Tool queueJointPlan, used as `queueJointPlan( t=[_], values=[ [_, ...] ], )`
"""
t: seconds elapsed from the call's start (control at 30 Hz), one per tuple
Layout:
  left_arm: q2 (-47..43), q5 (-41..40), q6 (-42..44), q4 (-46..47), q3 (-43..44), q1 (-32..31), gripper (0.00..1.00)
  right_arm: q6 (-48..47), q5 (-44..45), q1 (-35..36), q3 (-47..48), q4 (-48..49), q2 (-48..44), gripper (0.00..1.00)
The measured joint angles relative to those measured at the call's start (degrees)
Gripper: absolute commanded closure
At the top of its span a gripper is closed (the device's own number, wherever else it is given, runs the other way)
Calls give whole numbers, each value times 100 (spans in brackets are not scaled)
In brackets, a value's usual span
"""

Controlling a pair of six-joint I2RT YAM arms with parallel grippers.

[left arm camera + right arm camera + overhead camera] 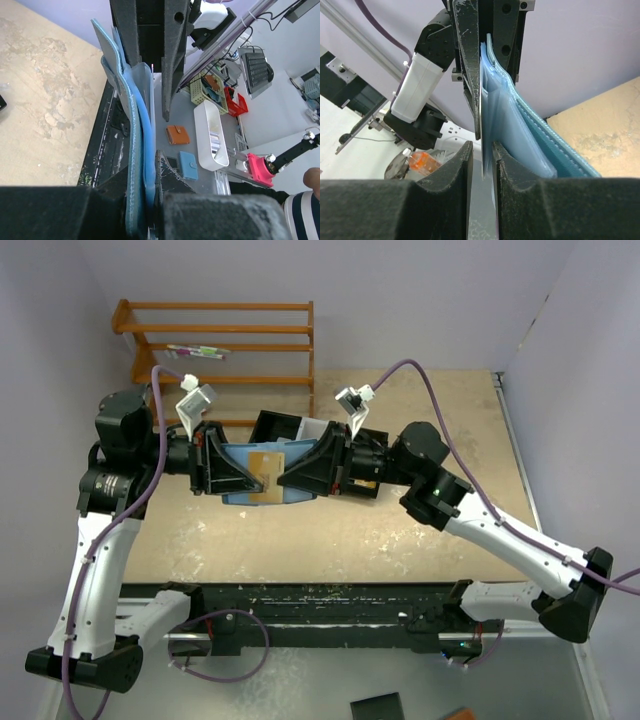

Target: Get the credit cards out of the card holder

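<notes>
Lilac walls point(400, 290) enclose a worn tan table point(450, 420) with an orange wooden rack point(230, 306).

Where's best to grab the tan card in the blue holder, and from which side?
Take the gold-tan card by its exposed end, from the robot's right, jaws across its flat faces. It is thin, and the left gripper clamps the far side of the card holder, so a pull rightward should slide it out.

Open passage over near worktop point(350, 535); centre blocked by left end effector point(260, 478), right end effector point(284, 478), card holder point(246, 497); wooden rack point(225, 340) behind.
</notes>
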Motion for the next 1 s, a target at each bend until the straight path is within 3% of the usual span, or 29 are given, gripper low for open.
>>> queueJointPlan(
  t=[0.1, 0.4, 0.67, 0.83, 1.0],
  values=[
    [9, -48, 92, -92, 0, 0, 89, -2, 2, 0, 0, -2, 33, 100],
    [103, -195, 664, -780, 275, -7, 86, 48, 96, -70, -109, -129, -133, 100],
    [103, -195, 828, -984, 306, -7, 93, 72, 94, -229, -352, -275, -417, 100],
    [127, -367, 1169, -1274, 389, -7, 99, -48, 79, -710, -409, -907, -885, 100],
    [168, -1003, 2127, -1880, 651, -7, 100, -498, 133, -1692, -380, -2151, -1519, 100]
  ],
)
